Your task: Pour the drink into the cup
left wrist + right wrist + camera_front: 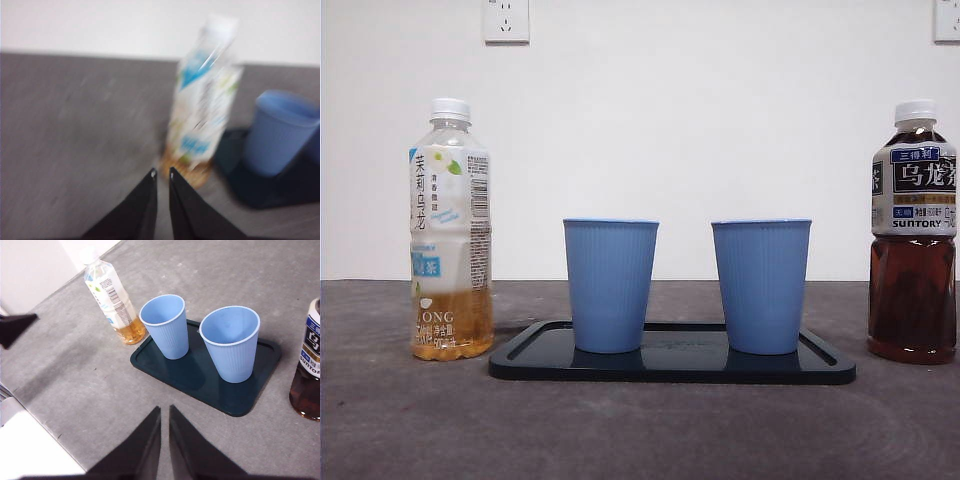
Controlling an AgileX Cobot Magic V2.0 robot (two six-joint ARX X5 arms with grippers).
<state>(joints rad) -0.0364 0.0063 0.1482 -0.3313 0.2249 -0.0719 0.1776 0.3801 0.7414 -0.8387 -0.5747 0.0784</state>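
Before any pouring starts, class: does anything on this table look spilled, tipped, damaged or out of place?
Nothing stands out. Both blue cups stand upright and empty on the dark tray. The pale tea bottle and the dark tea bottle stand capped beside it, with no spill visible.

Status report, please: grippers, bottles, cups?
Left gripper shut, near pale tea bottle. Right gripper shut, waiting. Two blue cups upright on tray. Both bottles capped.
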